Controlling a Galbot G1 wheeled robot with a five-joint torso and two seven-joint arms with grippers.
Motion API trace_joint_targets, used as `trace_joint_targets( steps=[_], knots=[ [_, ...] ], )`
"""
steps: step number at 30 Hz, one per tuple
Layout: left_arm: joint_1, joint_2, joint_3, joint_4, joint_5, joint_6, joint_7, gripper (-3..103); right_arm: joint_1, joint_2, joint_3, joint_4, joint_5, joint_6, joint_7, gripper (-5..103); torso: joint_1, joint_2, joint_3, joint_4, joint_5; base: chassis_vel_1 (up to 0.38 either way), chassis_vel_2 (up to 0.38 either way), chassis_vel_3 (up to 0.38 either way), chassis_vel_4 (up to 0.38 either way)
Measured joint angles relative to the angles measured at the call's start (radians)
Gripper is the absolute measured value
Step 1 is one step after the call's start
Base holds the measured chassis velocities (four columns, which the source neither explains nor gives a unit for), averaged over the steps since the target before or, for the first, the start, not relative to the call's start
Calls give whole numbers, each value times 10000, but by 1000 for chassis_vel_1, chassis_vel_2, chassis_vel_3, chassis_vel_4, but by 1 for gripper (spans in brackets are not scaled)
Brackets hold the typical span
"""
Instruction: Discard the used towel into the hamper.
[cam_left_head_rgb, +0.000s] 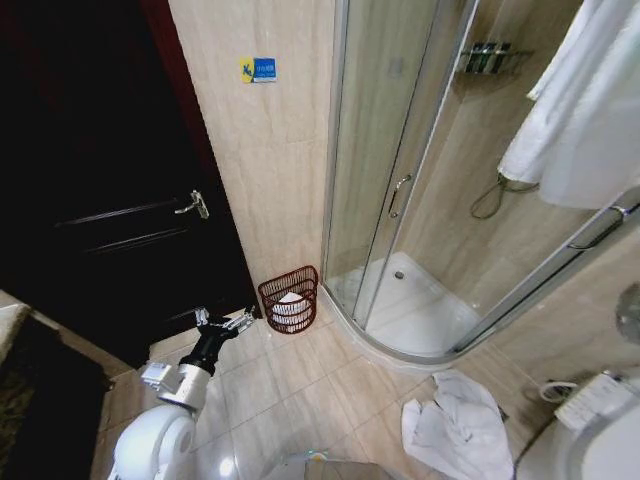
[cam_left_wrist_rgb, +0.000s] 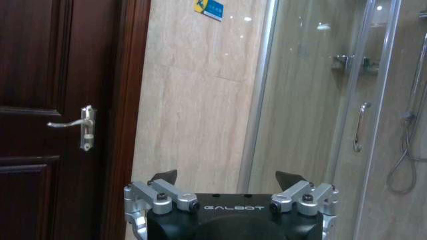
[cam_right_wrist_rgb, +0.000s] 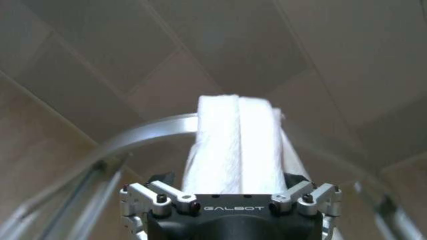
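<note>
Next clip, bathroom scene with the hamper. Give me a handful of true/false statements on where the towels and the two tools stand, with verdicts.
1. The hamper stands on the floor between the dark door and the shower enclosure. True.
2. The hamper is empty. False: something white lies inside it.
3. The right tool is open around a folded white towel. True.
4. The left tool holds a towel. False: it is open and empty, near the door and beside the hamper.
5. A crumpled white cloth lies on the floor tiles near the shower. True.
</note>
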Motion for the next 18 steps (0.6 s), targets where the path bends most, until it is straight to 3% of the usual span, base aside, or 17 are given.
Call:
trace_joint_targets(
  steps=[9, 12, 18],
  knots=[
    [0, 0, 0, 0, 0, 0, 0, 99, 592, -450, -308, -464, -603, -370, -169, 100, 0, 0, 0, -4, 12, 0, 0, 0, 0],
    [0, 0, 0, 0, 0, 0, 0, 99, 1049, -554, -665, -844, 452, -488, -225, 100, 0, 0, 0, -4, 6, 0, 0, 0, 0],
    [0, 0, 0, 0, 0, 0, 0, 99, 1771, -205, -1063, -1719, 1470, -743, -238, 100, 0, 0, 0, 1, -2, 0, 0, 0, 0]
  ],
)
